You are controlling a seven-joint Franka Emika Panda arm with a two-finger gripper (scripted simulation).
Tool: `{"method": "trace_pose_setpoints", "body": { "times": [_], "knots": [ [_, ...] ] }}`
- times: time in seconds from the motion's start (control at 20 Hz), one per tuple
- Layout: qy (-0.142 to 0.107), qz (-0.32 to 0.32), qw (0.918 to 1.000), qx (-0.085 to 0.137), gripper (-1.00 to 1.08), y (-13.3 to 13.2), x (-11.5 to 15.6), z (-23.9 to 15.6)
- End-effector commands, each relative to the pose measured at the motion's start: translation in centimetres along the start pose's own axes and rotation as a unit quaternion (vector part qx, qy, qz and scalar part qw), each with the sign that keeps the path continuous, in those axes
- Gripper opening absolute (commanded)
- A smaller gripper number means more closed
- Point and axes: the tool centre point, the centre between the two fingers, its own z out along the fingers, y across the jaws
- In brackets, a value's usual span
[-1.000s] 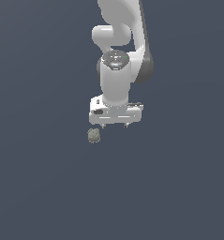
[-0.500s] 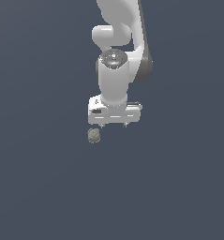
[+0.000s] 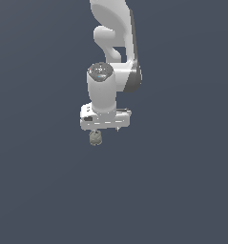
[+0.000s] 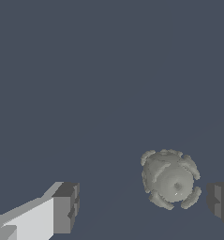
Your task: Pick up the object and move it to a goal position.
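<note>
The object point(image 3: 95, 138) is a small, lumpy, grey-tan pebble on the dark floor. In the exterior view it shows just under the left end of the white hand. My gripper point(image 3: 105, 129) points straight down, close above it. In the wrist view the object point(image 4: 170, 179) lies between the two dark fingertips, much nearer one fingertip point(image 4: 220, 199) than the other point(image 4: 66, 208). The gripper point(image 4: 142, 206) is open and holds nothing. No goal marker shows in either view.
The white arm point(image 3: 116, 43) rises from the hand to the top of the exterior view. Around it is only the plain dark grey-blue floor point(image 3: 182, 190).
The hand has moved toward the exterior view's left and a little lower, so it now hangs over the object. The object has not moved.
</note>
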Motion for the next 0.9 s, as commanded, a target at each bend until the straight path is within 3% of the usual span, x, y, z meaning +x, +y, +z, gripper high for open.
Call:
{"method": "trace_pose_setpoints", "body": {
  "times": [0.0, 0.4, 0.85],
  "knots": [
    [-0.001, -0.009, 1.0000, -0.001, 1.00, 1.7, -0.8, 1.5],
    [-0.002, -0.031, 0.9995, -0.005, 1.00, 5.2, -3.0, 4.7],
    [-0.003, -0.035, 0.9994, -0.005, 1.00, 5.9, -3.5, 5.5]
  ]
}}
